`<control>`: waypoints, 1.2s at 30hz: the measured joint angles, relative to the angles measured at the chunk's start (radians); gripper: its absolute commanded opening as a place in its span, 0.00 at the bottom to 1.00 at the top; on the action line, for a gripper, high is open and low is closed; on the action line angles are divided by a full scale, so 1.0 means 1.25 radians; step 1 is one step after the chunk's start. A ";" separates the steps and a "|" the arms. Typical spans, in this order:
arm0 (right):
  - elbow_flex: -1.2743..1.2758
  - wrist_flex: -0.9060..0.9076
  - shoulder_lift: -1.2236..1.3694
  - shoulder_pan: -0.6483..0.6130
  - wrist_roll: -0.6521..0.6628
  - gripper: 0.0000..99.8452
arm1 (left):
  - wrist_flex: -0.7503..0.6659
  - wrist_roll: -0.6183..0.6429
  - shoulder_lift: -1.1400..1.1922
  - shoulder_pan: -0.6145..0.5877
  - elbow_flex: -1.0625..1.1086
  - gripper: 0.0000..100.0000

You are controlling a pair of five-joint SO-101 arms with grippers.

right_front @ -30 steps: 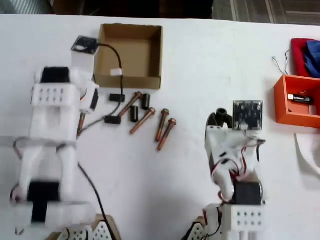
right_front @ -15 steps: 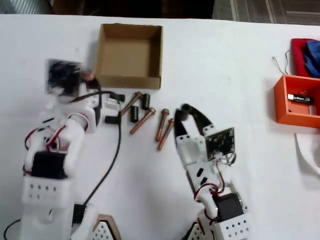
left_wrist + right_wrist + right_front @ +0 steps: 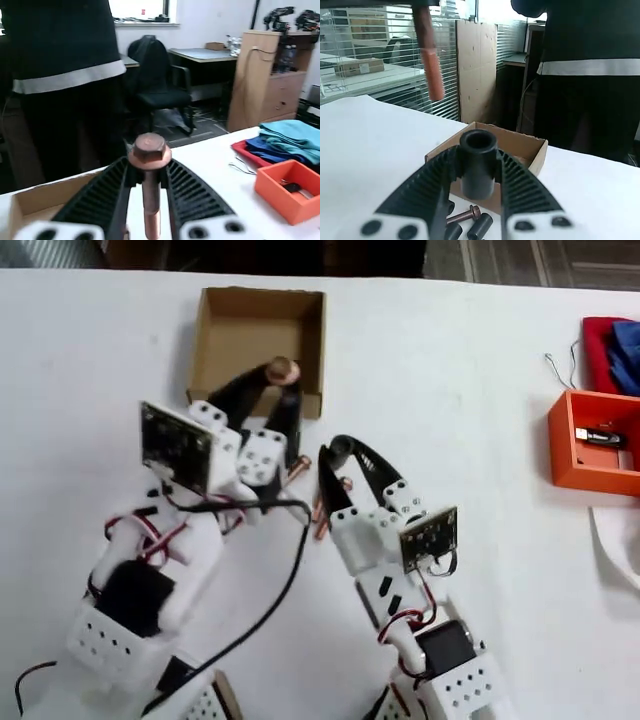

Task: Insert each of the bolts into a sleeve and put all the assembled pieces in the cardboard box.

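Observation:
My left gripper point(image 3: 277, 380) is shut on a copper bolt point(image 3: 283, 370), held above the front wall of the cardboard box point(image 3: 225, 315). In the left wrist view the bolt point(image 3: 149, 150) stands upright, head up, between the jaws of the left gripper point(image 3: 150, 170). My right gripper point(image 3: 335, 452) is shut on a black sleeve point(image 3: 478, 162), a little to the right of and nearer than the bolt. In the right wrist view the sleeve's bore faces up in the right gripper point(image 3: 478, 156), and the bolt's shaft point(image 3: 430, 60) hangs higher, off to one side.
Loose bolts point(image 3: 320, 508) lie on the white table between the two arms, partly hidden by them. More black sleeves point(image 3: 480, 226) and a bolt point(image 3: 462, 216) lie in front of the box point(image 3: 522, 145). An orange bin point(image 3: 590, 445) and coloured cloth point(image 3: 612, 345) sit at the right edge.
The left gripper has swung right with the bolt, from left of the box to its front wall. The right gripper has carried the sleeve left and forward, towards the bolt.

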 measured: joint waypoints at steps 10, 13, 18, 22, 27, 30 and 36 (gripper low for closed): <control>0.025 0.000 0.005 -0.001 0.000 0.02 | 0.000 0.000 0.000 0.045 0.000 0.03; 0.028 0.000 0.006 -0.002 0.000 0.02 | 0.000 0.006 0.000 0.049 0.000 0.03; 0.028 0.000 0.006 -0.001 0.041 0.02 | 0.000 0.012 0.000 0.066 0.000 0.03; 0.028 0.000 0.006 -0.002 0.059 0.02 | 0.001 0.083 0.025 0.066 0.000 0.03; 0.028 0.001 0.007 -0.001 0.064 0.02 | 0.014 0.110 0.072 0.066 -0.001 0.03; 0.029 0.001 0.007 0.000 0.064 0.02 | 0.015 0.110 0.083 0.066 -0.006 0.03; 0.029 0.001 0.007 0.001 0.064 0.02 | 0.015 0.110 0.085 0.066 -0.006 0.03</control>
